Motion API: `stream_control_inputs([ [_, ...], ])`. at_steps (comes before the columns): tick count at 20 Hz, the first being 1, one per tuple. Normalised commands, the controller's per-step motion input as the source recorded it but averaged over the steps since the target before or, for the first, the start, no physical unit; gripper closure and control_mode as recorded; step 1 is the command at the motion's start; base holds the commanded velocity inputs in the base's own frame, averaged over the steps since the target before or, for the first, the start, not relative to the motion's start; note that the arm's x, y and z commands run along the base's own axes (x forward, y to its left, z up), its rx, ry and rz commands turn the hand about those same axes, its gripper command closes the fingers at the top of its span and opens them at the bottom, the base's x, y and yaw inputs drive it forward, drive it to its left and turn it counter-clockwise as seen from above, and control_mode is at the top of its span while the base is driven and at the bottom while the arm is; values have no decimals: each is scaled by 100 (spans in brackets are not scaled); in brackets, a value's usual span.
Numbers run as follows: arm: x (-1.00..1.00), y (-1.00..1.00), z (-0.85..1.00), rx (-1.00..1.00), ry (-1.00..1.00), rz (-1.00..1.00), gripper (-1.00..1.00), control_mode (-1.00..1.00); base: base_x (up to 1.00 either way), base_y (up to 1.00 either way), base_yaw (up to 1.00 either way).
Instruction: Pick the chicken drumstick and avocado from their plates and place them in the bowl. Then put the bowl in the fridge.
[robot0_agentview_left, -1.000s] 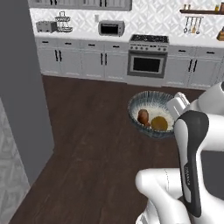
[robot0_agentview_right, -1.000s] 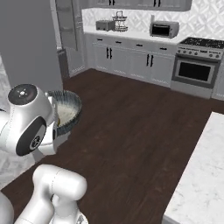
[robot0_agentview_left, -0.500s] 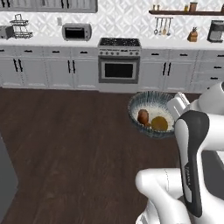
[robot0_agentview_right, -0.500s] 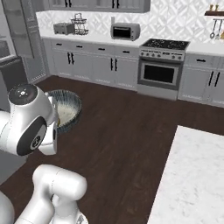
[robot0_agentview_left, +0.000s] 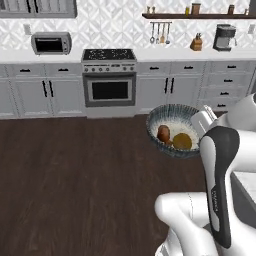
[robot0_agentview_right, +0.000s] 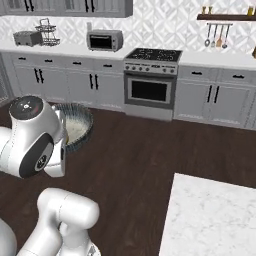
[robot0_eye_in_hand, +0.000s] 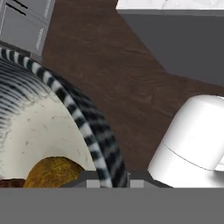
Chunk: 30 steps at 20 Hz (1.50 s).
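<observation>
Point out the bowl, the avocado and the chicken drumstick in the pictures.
bowl (robot0_agentview_left: 161, 143): left base view, on the striped outer wall at its left side.
avocado (robot0_agentview_left: 182, 141): left base view, on its rounded yellowish top inside the bowl.
chicken drumstick (robot0_agentview_left: 163, 133): left base view, on its thick reddish-brown end.

A home kitchen: a steel oven (robot0_agentview_left: 109, 89) with stovetop, a microwave (robot0_agentview_left: 50, 43), grey cabinets (robot0_agentview_right: 209, 95), hanging utensils (robot0_agentview_left: 159, 33) and dark wood floor (robot0_agentview_left: 75, 175).

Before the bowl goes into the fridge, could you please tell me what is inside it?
The bowl holds the reddish-brown drumstick and the yellowish avocado, side by side on its pale inside. The near wall and the arm hide part of the bowl's floor, so anything lying there cannot be seen.
</observation>
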Motion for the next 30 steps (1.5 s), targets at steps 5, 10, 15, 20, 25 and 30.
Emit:
stream_control_inputs([
  [5, 0, 0, 0, 0, 0, 0, 100, 100, 100, -25, -26],
  [10, 0, 0, 0, 0, 0, 0, 100, 100, 100, -16, -24],
  [15, 0, 0, 0, 0, 0, 0, 100, 100, 95, -48, -19],
  [20, 0, 0, 0, 0, 0, 0, 100, 100, 46, 45, 2],
  [25, 0, 0, 0, 0, 0, 0, 100, 100, 42, 80, 59],
  [30, 0, 0, 0, 0, 0, 0, 100, 100, 39, 20, 82],
])
